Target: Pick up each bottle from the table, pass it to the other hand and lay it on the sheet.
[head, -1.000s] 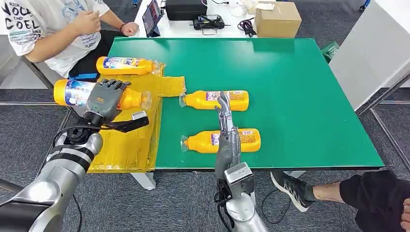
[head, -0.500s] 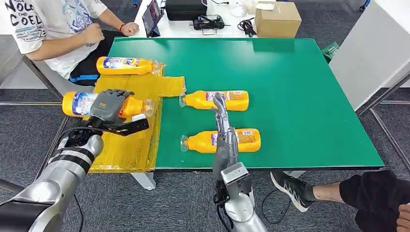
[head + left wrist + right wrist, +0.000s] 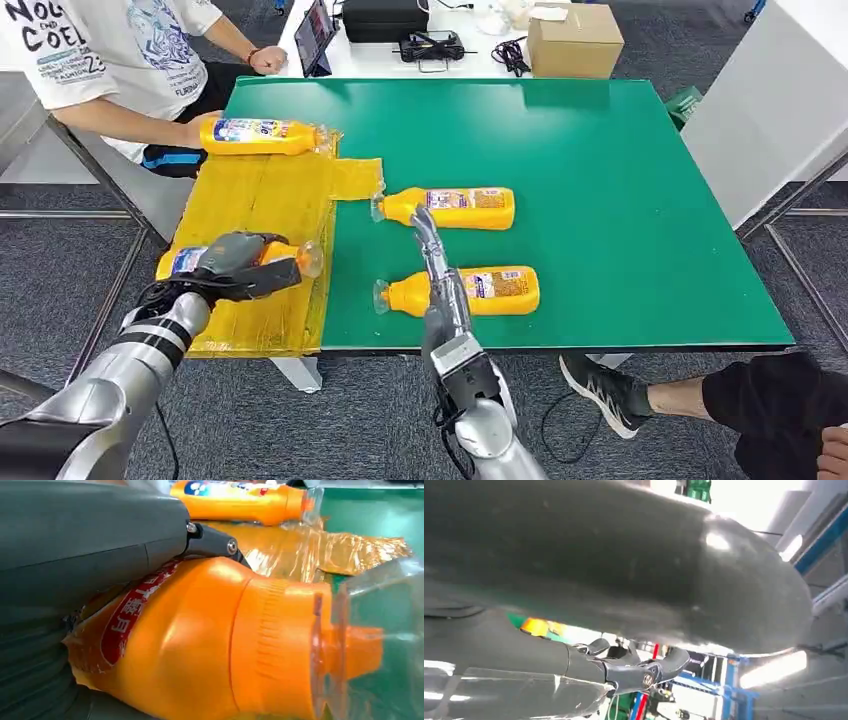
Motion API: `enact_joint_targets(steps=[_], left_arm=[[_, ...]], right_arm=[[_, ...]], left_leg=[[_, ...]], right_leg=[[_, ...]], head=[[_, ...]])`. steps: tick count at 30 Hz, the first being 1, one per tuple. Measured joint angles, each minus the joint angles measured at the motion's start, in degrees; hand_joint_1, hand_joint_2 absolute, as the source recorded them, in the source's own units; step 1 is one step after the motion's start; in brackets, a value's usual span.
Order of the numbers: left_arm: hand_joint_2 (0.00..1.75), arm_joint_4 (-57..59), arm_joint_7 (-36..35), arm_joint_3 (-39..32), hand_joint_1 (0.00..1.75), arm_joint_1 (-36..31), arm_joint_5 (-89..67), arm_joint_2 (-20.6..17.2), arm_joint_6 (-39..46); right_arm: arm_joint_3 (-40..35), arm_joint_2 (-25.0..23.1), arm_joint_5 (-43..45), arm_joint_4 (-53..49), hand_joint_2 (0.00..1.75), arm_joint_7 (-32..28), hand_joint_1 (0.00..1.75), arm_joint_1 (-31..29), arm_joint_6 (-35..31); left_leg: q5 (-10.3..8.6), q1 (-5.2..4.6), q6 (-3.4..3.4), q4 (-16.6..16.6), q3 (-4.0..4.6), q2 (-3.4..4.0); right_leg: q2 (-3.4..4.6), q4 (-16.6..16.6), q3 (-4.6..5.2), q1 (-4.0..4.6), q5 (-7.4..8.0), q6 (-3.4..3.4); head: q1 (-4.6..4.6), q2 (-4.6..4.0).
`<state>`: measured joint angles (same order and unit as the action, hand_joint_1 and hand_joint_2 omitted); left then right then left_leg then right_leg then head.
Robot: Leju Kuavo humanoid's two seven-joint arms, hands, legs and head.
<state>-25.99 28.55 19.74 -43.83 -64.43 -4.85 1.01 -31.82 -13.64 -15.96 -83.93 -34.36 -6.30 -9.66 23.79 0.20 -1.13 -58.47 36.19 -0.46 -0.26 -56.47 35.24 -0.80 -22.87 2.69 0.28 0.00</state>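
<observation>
My left hand (image 3: 236, 262) grips an orange bottle (image 3: 285, 256) lying sideways low over the near part of the yellow sheet (image 3: 262, 195); whether it touches the sheet I cannot tell. In the left wrist view the held bottle (image 3: 225, 650) sits under my left hand (image 3: 90, 545). A second orange bottle (image 3: 262, 135) lies at the sheet's far end. Two more lie on the green table (image 3: 620, 200): a far bottle (image 3: 455, 207) and a near bottle (image 3: 485, 290). My right hand (image 3: 437, 268) stands with fingers stretched out over the near bottle's neck, holding nothing.
A person sits at the far left, one hand (image 3: 195, 128) by the base of the bottle at the sheet's far end. A cardboard box (image 3: 574, 40) and electronics stand on the white desk behind. Another person's shoe (image 3: 600, 385) is under the table's near right edge.
My left hand has carried its bottle nearer and lower, down to the sheet's near part. My right hand has drifted a little to the left. The person's hand has come down beside the bottle at the sheet's far end.
</observation>
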Motion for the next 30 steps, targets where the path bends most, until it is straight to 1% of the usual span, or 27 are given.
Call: enact_joint_targets(steps=[17,18,19,20,21,23,24,25,27,28,29,30], left_arm=[[1.75,1.44,0.46,0.37,1.75,-0.38,1.2,-0.55,-1.38],[1.75,1.51,0.48,0.39,1.61,-0.31,1.22,-0.57,-1.03],[1.75,1.55,0.48,0.46,0.65,-0.23,1.11,-0.57,-0.87],[1.75,1.57,0.48,0.59,0.21,-0.14,0.85,-0.57,-0.7],[1.75,1.64,0.44,0.72,0.14,0.0,0.76,-0.57,-0.46],[1.75,1.66,0.42,0.79,0.14,0.03,0.76,-0.57,-0.46],[1.75,1.66,0.42,0.79,0.05,0.03,0.76,-0.57,-0.46],[1.75,1.66,0.41,0.79,0.0,0.04,0.76,-0.57,-0.46],[1.75,1.68,0.35,0.98,0.0,0.15,0.81,-0.57,-0.5],[1.75,1.88,0.7,1.11,0.0,0.41,2.74,-0.59,-2.98],[0.0,1.99,2.84,1.24,0.0,0.96,5.44,-1.07,-8.89],[0.0,1.99,3.35,1.31,0.0,0.91,5.97,-1.36,-9.95]], right_arm=[[-0.61,0.0,0.0,2.64,0.0,0.0,0.0,-0.59,0.39],[-0.61,0.0,0.0,2.77,0.0,0.0,0.0,-0.62,0.53],[-0.63,0.0,0.0,2.88,0.0,0.0,0.0,-0.69,0.57],[-0.66,0.0,0.0,3.04,0.0,0.0,0.0,-0.75,0.63],[-0.68,0.0,0.0,3.19,0.0,0.0,0.0,-0.77,0.72],[-0.68,0.0,0.0,3.21,0.0,0.02,0.0,-0.77,0.74],[-0.68,0.0,0.0,3.21,0.0,0.02,0.0,-0.77,0.74],[-0.68,0.0,0.0,3.21,0.0,0.02,0.0,-0.77,0.74],[-0.68,0.0,0.0,3.34,0.0,0.02,0.0,-0.78,0.79],[-0.68,0.0,0.09,3.65,0.0,0.02,0.0,-0.79,0.87],[-0.74,0.0,0.2,4.28,0.0,0.02,0.0,-1.13,1.07],[-0.85,0.0,0.26,4.55,0.0,0.02,0.0,-1.31,1.14]], left_leg=[[0.0,0.0,0.0,0.0,-0.03,0.02],[0.0,0.0,0.0,0.0,-0.03,0.02],[0.0,0.0,0.0,0.0,-0.04,0.02],[0.0,0.0,0.0,0.0,-0.04,0.02],[0.0,0.0,0.0,0.0,-0.04,0.02],[0.0,0.0,0.0,0.0,-0.05,0.02],[0.0,0.0,0.0,0.0,-0.05,0.02],[0.0,0.0,0.0,0.0,-0.05,0.02],[0.0,0.0,0.0,0.0,-0.05,0.02],[0.0,0.0,0.01,0.0,-0.06,0.02],[0.0,0.0,0.01,0.01,-0.07,0.03],[0.0,0.0,0.01,0.01,-0.11,0.03]], right_leg=[[0.01,-0.03,-0.01,0.01,0.0,0.0],[0.01,-0.03,-0.02,0.01,0.0,0.0],[0.01,-0.03,-0.02,0.01,0.0,0.0],[0.01,-0.03,-0.02,0.01,0.0,0.0],[0.01,-0.03,-0.02,0.01,0.0,0.0],[0.01,-0.03,-0.02,0.01,0.0,0.0],[0.01,-0.03,-0.02,0.01,0.0,0.0],[0.01,-0.03,-0.02,0.01,0.0,0.0],[0.01,-0.03,-0.03,0.01,0.0,0.0],[0.01,-0.03,-0.03,0.0,0.0,0.0],[0.02,-0.03,-0.04,0.0,0.0,0.0],[0.02,-0.03,-0.07,0.0,0.0,-0.01]], head=[[0.02,0.0],[0.02,0.0],[0.02,0.0],[0.02,0.0],[0.02,0.0],[0.02,0.0],[0.02,0.0],[0.02,0.0],[0.02,0.0],[0.02,0.0],[0.02,0.0],[0.0,0.0]])
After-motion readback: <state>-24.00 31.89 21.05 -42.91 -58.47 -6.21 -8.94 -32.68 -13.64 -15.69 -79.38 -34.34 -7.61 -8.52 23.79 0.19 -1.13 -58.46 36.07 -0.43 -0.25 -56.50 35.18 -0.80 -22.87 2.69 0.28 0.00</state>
